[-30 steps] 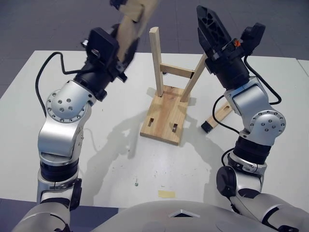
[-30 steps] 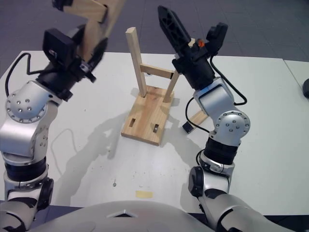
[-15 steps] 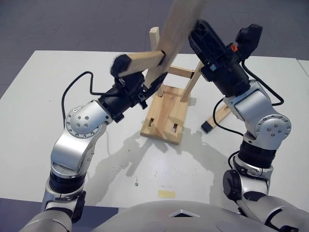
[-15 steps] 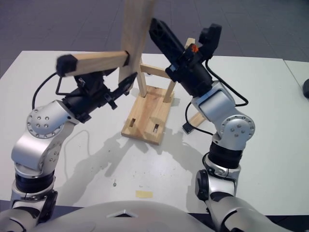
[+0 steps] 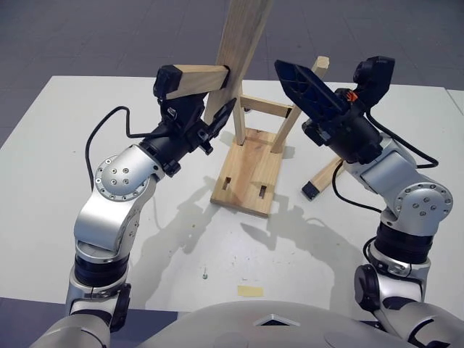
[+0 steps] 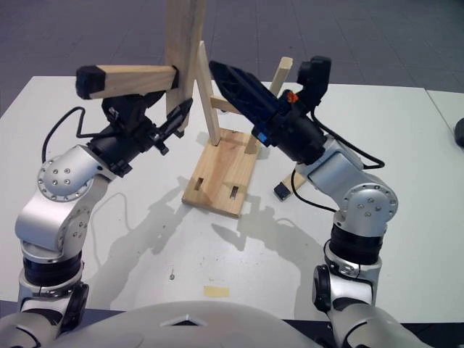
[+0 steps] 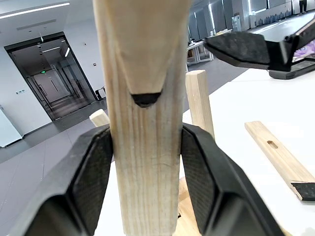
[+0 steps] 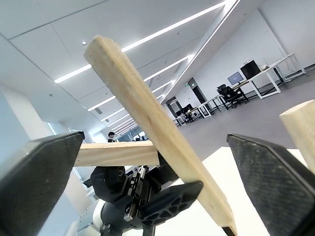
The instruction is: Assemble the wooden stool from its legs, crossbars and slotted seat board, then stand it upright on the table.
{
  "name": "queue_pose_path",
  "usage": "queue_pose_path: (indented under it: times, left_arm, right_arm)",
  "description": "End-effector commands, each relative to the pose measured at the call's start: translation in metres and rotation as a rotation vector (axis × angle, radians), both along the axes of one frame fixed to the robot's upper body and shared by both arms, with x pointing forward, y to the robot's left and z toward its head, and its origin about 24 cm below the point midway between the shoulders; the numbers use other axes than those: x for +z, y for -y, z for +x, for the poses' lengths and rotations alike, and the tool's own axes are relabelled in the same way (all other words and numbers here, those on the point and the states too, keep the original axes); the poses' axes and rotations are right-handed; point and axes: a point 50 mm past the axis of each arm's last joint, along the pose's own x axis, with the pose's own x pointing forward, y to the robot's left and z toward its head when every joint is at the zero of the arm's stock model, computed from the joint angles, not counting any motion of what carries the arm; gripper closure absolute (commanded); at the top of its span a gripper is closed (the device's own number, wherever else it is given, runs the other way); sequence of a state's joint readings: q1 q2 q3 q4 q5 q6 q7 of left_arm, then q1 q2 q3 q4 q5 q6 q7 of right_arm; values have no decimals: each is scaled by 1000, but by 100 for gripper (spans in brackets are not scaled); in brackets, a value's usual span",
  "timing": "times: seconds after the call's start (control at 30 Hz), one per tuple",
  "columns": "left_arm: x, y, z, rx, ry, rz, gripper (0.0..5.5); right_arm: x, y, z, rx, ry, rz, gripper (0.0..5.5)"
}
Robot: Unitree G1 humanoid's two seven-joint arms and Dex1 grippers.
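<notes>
Since the frame half a second ago, the left arm has swung its load more nearly upright and the right arm has drawn back. The left gripper (image 7: 146, 147) is clamped on a pale wooden leg-and-crossbar piece (image 5: 243, 32), one pad on each side of the leg; this piece is held in the air over the middle of the white table (image 5: 72, 109). The leg's upper end is cut off by the frame, and its crossbar juts left to a black-capped end. The right gripper (image 5: 293, 76) hangs just right of that leg with its fingers spread wide, grasping nothing. The pale wooden slotted seat board (image 5: 246, 174) lies flat at mid-table, two slots bare at its near end. At its far end stands a pair of wooden legs joined by a crossbar (image 5: 264, 107), the left leg largely hidden behind the held piece. A loose black-capped wooden leg (image 5: 319, 181) lies right of the board, partly behind the right forearm.
</notes>
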State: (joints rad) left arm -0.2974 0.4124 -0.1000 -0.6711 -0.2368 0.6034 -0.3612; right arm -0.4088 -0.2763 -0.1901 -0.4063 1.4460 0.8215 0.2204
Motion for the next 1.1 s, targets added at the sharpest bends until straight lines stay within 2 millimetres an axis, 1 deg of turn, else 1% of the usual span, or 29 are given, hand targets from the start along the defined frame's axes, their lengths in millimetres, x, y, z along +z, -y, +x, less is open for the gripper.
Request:
queue_pose_path:
  times: [0.03, 0.1, 0.13, 0.23, 0.33, 0.37, 0.5, 0.73, 0.97, 1.03, 1.1]
  left_arm:
    - [-5, 7, -3, -34, -10, 35, 344]
    - [-9, 9, -5, -46, -21, 58, 344]
    - [-10, 10, -5, -49, -24, 70, 344]
    - [-13, 12, -6, -60, -29, 91, 344]
    - [-14, 13, -7, -61, -30, 90, 344]
    - [-14, 14, -7, -60, -30, 90, 344]
    - [-13, 15, -7, -59, -30, 91, 344]
    - [-13, 15, -7, -56, -23, 100, 344]
    - [-14, 13, -5, -38, -23, 102, 344]
    - [-15, 13, -5, -37, -24, 103, 344]
    - [-15, 12, -5, -26, -22, 97, 344]
  right_arm:
    - [13, -14, 6, -42, 52, 4, 10]
    - [19, -20, 6, -36, 62, 22, 10]
    - [21, -23, 6, -32, 70, 24, 32]
    - [24, -28, 5, -59, 122, -39, 80]
    - [20, -26, 7, -109, 144, -91, 133]
    - [19, -25, 7, -119, 142, -94, 156]
    - [15, -22, 12, -175, 140, -107, 217]
    - [12, -19, 18, -232, 96, -79, 328]
    - [9, -11, 26, -277, 14, -1, 437]
    - [8, -10, 28, -285, 3, -4, 446]
    - [1, -12, 26, -285, -14, -30, 446]
